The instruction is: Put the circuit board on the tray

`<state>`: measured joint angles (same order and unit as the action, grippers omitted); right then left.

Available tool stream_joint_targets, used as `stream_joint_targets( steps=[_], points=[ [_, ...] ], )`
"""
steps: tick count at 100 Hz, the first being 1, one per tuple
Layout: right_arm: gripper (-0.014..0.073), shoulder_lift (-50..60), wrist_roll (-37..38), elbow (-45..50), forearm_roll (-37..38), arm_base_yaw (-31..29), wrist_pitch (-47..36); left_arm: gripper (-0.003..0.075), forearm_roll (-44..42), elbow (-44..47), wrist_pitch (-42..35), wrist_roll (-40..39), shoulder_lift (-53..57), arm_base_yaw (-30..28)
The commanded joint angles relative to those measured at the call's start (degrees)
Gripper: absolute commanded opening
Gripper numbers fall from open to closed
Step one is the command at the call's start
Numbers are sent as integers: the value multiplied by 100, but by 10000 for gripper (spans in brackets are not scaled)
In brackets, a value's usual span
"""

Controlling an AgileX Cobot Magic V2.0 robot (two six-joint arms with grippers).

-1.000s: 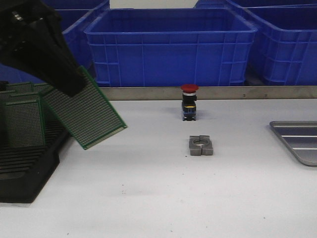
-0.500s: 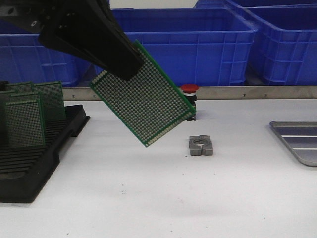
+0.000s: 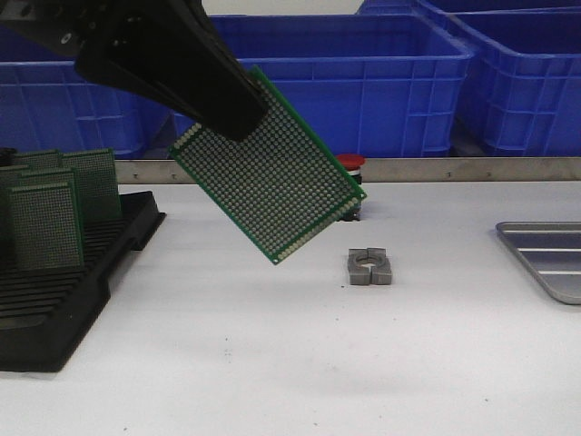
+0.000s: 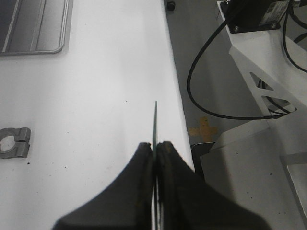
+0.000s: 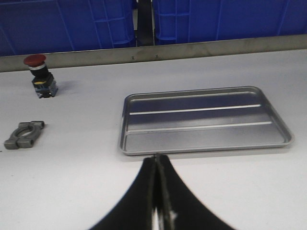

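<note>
Two grippers: you have one carrying a load and one with nothing between its fingers.
Right gripper (image 5: 156, 191): your wrist view shows its fingers pressed together on nothing, held well above the white table (image 3: 272, 363).
Left gripper (image 4: 155, 151): its jaws are clamped on the circuit board's top edge; in your wrist view the board shows only as a thin green line.
Circuit board (image 3: 269, 165): you see it held in the air, tilted with one corner pointing down, above the table's left-centre and clear of the surface.
Black rack (image 3: 54, 300): at your near left, with several more green boards (image 3: 41, 222) standing upright in its slots.
Metal clamp block (image 3: 369, 267): a small grey split piece lying on the table just right of the board's lowest corner.
Tray (image 5: 204, 120): flat on the table at your far right, ridged base bare, well apart from the held board.
Red push-button (image 5: 41, 76): standing behind the clamp block, partly hidden by the board from the front.
Blue bins (image 3: 318, 82): lined up past the table's far edge.
</note>
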<state>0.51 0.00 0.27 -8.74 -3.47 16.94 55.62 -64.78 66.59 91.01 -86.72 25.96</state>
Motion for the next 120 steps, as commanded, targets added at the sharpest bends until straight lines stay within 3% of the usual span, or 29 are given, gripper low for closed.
stream_joint_targets(
  steps=[1,20,36,46,57,64,69,84,90,100,120],
  points=[
    [-61,-159,0,-449,-208,-10,-172,-20,414,-175,63,-65,195,39],
    [-61,-1198,0,-1416,-213,-10,547,-20,414,-175,63,-65,195,39],
    [-61,-2386,0,-2243,-297,-10,1916,-20,414,-175,63,-65,195,39],
    [-61,-3089,-424,-2646,-703,-10,2386,-20,414,-175,63,-65,195,39],
    [-54,-3677,-1682,-2866,-1773,-8,2276,-20,414,-175,63,-65,195,39],
    [-5,-3961,-2764,-2934,-2688,-8,2177,-20,414,-175,63,-65,195,39],
    [71,-4136,-3574,-2956,-3424,-8,2155,-20,414,-175,63,-65,195,39],
    [405,-4585,-6412,-2961,-5445,10,2455,-20,414,-175,63,-65,195,39],
    [461,-4759,-7258,-2961,-6064,62,2641,-20,414,-175,63,-65,195,39],
    [463,-5083,-8360,-3008,-6543,270,2884,-20,414,-175,63,-65,195,39],
    [463,-5810,-9071,-3344,-6583,1092,2796,-20,414,-175,63,-65,195,39]
  ],
)
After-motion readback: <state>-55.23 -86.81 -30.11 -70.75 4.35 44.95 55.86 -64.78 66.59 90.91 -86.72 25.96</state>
